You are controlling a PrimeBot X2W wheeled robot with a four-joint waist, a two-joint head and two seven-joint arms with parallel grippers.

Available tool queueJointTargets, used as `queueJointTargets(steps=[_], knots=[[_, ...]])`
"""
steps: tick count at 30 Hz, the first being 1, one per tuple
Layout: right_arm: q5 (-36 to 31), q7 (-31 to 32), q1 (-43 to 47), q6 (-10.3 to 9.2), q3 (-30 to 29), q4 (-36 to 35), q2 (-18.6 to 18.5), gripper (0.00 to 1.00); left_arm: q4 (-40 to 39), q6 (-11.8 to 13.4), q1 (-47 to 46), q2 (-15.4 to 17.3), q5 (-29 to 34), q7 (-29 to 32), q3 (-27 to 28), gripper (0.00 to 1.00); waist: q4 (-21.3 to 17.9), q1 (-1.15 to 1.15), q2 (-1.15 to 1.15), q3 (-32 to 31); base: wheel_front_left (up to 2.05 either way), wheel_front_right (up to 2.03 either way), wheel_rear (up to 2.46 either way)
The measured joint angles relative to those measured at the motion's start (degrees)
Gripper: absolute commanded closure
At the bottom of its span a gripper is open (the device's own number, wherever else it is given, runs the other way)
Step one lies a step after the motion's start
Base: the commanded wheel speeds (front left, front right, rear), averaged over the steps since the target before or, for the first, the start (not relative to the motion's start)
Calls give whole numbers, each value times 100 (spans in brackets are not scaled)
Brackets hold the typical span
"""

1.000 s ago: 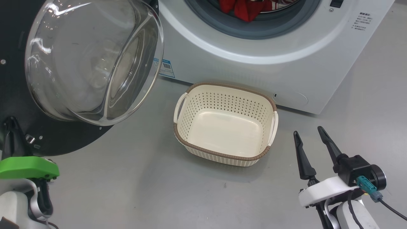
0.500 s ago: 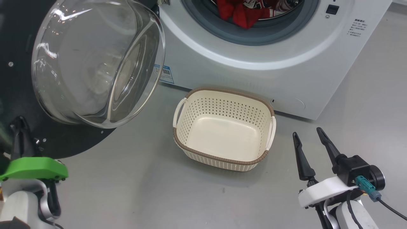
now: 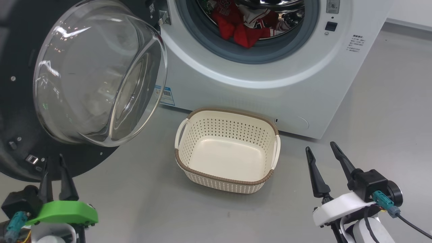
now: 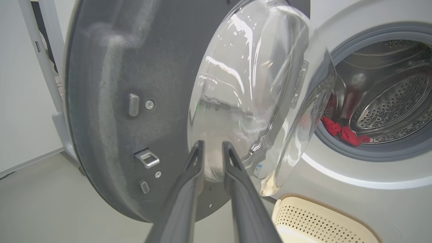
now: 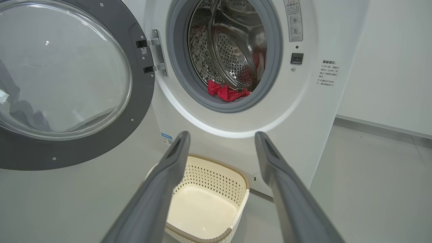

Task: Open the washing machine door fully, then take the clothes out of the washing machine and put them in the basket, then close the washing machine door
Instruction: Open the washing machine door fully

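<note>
Grey floor (image 3: 135, 209) underfoot. Tilted head cam up vs 1 s ago: more drum in shot, no real move of things. Pulled L gripper (image 3: 54, 160) back off washing machine door (image 3: 98, 74); now low by its bottom edge, fingers w/ slim gap, grasping nothing. Left door swung wide, left of washing machine (image 3: 236, 87). Keeps R gripper (image 3: 320, 145) released, fingers spread, right of basket (image 3: 222, 185). Basket empty, just in front of washer. Clothes (image 3: 243, 32) still in drum mouth. Prob. step 1 done; next = reach in for clothes.
</note>
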Motion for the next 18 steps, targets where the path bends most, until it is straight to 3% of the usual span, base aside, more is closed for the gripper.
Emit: queueJointTargets(steps=[1, 14, 18], knots=[[9, 0, 9, 0, 9, 1, 0, 0, -44, 0, 73, -22, 11, 0, -21, 0, -27, 0, 0, -26, 0, 0, 0], [157, 0, 244, -7, 146, 34, 16, 0, -439, -3, 775, -34, 346, 18, -543, 0, -407, 0, 0, -316, 0, 0, 0], [227, 0, 332, -57, 200, 46, 20, 0, -550, -186, 895, -16, 452, 144, -865, 0, -566, 0, 0, -413, 0, 0, 0]])
